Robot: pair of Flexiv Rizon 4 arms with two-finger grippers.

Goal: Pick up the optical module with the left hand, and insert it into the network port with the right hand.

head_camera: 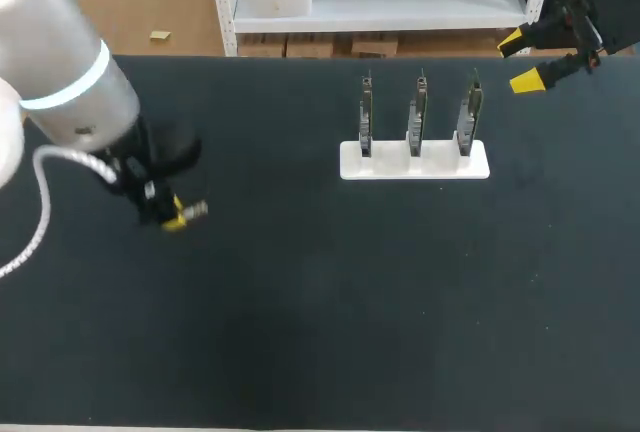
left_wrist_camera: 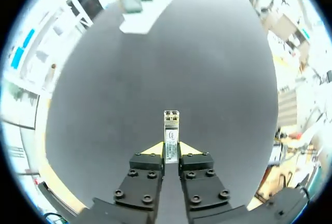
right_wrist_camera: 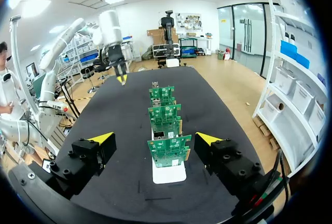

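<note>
The optical module [left_wrist_camera: 171,133], a small silver block, sticks out ahead of my left gripper [left_wrist_camera: 170,150], whose yellow-tipped fingers are shut on its rear end. In the head view the left gripper [head_camera: 176,214] is at the table's left with the module [head_camera: 195,209] poking out to the right. Three green network cards [head_camera: 418,112] stand upright in a white holder [head_camera: 414,161] at the back right. My right gripper [head_camera: 527,60] is beyond the holder's right end, fingers wide open. From the right wrist the cards [right_wrist_camera: 167,130] line up ahead of the open right gripper [right_wrist_camera: 154,139].
The black table mat [head_camera: 330,292] stretches between the left gripper and the card holder with nothing on it. The table's far edge runs just behind the cards, near the right gripper.
</note>
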